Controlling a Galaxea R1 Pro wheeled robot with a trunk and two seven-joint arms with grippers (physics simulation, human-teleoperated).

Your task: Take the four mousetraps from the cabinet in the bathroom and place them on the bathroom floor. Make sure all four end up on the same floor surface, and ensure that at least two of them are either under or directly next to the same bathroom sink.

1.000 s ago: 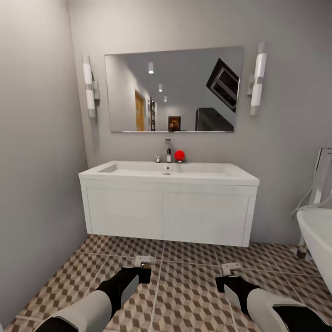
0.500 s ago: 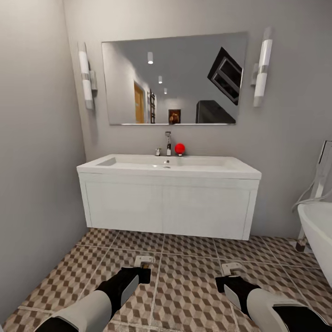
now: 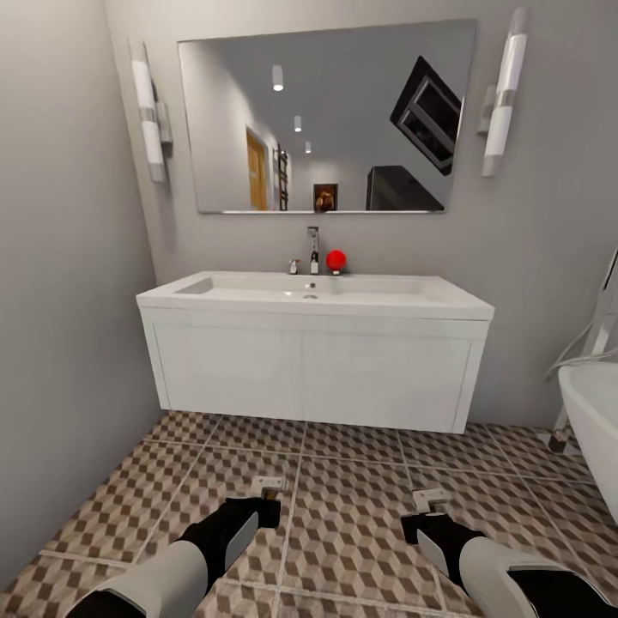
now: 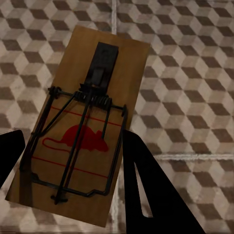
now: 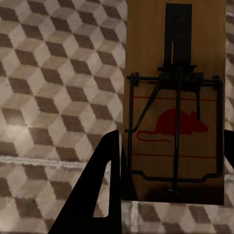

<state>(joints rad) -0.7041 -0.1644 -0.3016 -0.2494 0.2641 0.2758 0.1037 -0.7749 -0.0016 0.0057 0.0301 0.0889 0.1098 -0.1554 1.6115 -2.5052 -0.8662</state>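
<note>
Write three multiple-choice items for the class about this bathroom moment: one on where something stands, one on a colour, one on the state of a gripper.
1. Where is the red ball?
A. on the floor tiles
B. on the sink, beside the tap
C. in the bathtub

2. What colour is the mouse printed on each mousetrap?
A. red
B. blue
C. green

3. What is the left gripper doing?
A. hanging open with nothing between its fingers
B. gripping the tap
C. holding a mousetrap

Key: 1 B, the ball sits at the back of the bathroom sink, right beside the chrome tap. 2 A, both the left mousetrap and the right mousetrap bear a red mouse outline. 3 C, the left gripper has its dark fingers on either side of the board, above the bathroom floor.
</note>
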